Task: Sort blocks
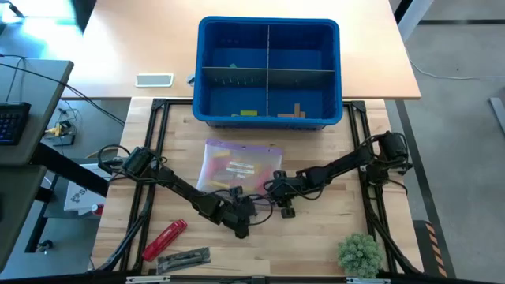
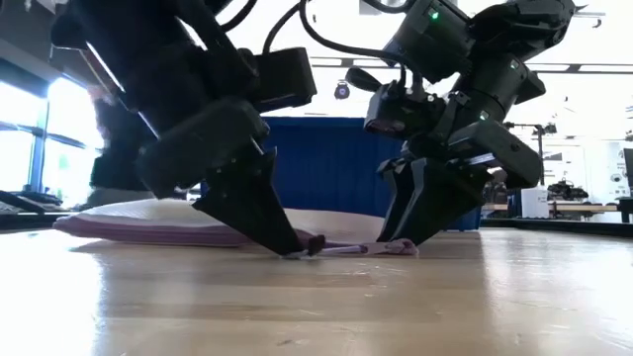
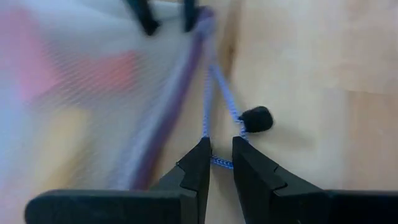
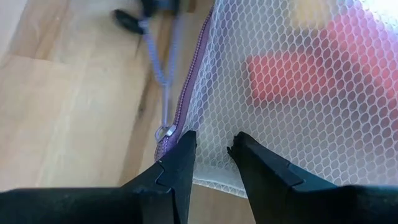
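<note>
Blocks (image 1: 237, 167) sit inside your mesh bag (image 1: 217, 158); left claw (image 3: 217, 163) pinches its drawstring (image 3: 219, 99), right claw (image 4: 211, 149) is part open at its edge.

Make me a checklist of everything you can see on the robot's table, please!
Surface: pale wooden table, bare in front of the arms.
Job's things: white mesh bag with a purple zipper edge lies flat, coloured blocks showing through it; blue divided bin behind it, with a few blocks already in its near compartments.
Clutter: red cylindrical tool, dark flat item, small green plant.
Grippers: left gripper pinches the bag's blue drawstring; right gripper is part open at the bag's mesh edge beside the zipper.
Cables: black cables at the left arm's base.
Surroundings: phone on the far tabletop, a desk with a keyboard at the left.
</note>
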